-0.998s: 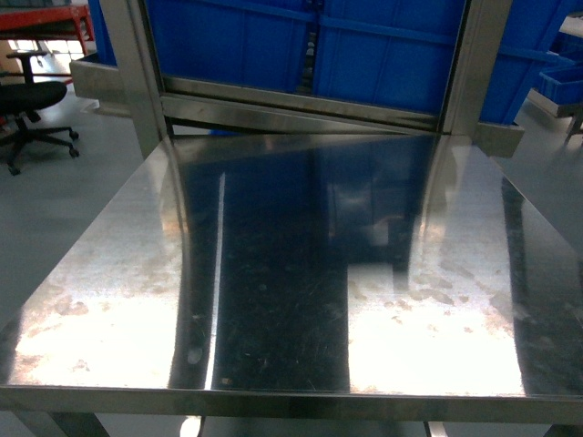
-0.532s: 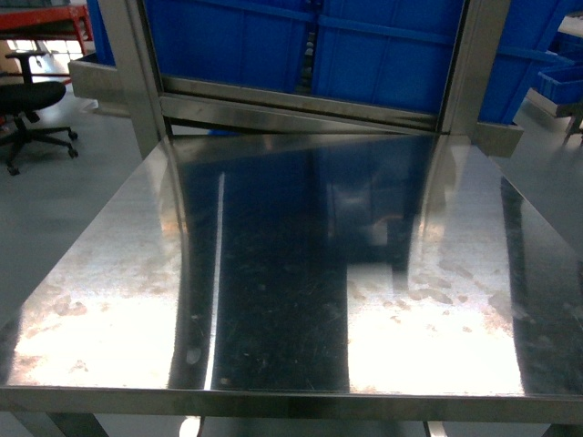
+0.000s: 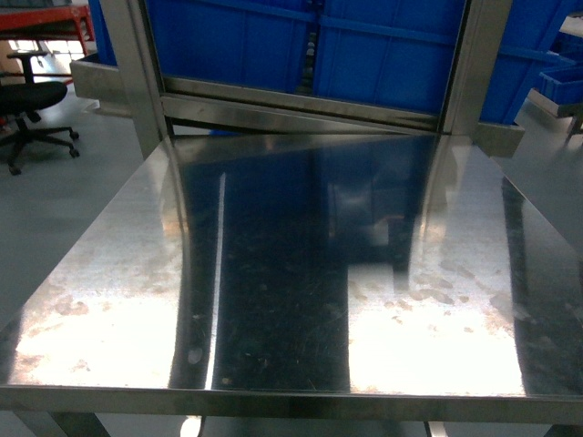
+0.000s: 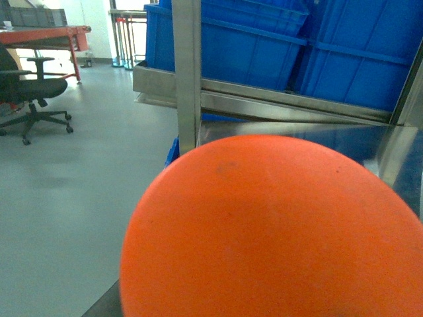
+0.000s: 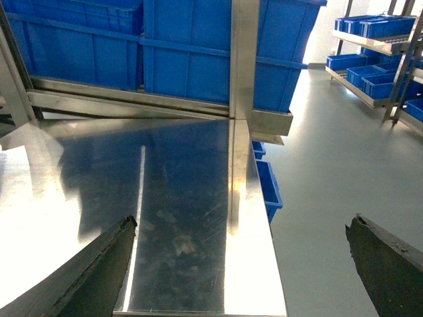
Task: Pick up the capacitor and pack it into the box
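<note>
Box wasn't visible in any view. Steel table [image 3: 301, 300] reflected blue bins [image 3: 383, 45] racked behind it. Right gripper [image 5: 241, 264] had fingers [image 5: 99, 264] spread wide over the table edge. Left wrist cam mostly blocked by orange dome [image 4: 277, 231]; left fingers were partly closed on it.

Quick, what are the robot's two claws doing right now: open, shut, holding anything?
Left gripper: partly closed, holding something; a large orange shape fills its wrist view.
Right gripper: open wide, holding nothing, over the steel table.

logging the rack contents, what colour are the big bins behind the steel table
Blue bins, seen best in the head view.
</note>
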{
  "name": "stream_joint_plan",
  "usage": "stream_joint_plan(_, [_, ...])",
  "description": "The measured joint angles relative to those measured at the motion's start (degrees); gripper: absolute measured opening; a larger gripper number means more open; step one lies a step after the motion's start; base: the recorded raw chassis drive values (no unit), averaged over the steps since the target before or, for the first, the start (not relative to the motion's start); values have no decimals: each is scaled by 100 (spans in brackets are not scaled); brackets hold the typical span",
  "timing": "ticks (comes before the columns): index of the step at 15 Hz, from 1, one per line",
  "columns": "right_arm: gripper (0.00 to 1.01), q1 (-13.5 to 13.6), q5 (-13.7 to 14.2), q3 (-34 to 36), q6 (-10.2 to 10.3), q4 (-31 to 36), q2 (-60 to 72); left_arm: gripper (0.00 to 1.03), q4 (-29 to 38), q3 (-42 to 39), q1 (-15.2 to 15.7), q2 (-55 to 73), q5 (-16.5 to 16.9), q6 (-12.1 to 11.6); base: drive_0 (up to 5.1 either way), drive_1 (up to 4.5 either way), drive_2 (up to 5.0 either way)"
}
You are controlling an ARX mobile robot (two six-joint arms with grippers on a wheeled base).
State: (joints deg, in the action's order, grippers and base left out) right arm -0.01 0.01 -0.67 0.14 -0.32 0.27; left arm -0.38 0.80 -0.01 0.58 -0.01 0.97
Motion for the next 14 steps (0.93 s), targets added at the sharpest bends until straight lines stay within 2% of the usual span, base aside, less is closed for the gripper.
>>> stream_joint_plan(14, [98,0,2,0,0,7,0,43,13,0,0,2,2,0,0,0,0])
